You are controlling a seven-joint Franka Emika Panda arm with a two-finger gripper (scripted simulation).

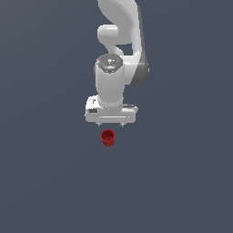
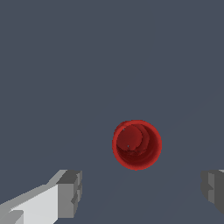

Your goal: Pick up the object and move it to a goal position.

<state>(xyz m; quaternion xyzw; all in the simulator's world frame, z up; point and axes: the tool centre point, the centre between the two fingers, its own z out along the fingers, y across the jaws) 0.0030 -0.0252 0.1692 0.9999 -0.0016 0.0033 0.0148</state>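
Observation:
The object is a small red hollow cylinder [image 1: 108, 138], standing upright on the dark grey floor with its open top facing up. In the wrist view the object [image 2: 137, 145] shows its round rim and hollow inside. My white gripper [image 1: 110, 124] hangs above and just behind it in the exterior view, pointing down. Its fingers [image 2: 70, 193] are spread wide apart, so the gripper [image 2: 142, 190] is open with nothing between them. The cup lies ahead of the line between the fingertips, not between them.
The plain dark grey floor [image 1: 182, 182] surrounds the cup on all sides. The white arm [image 1: 120, 41] rises behind the gripper toward the top of the exterior view.

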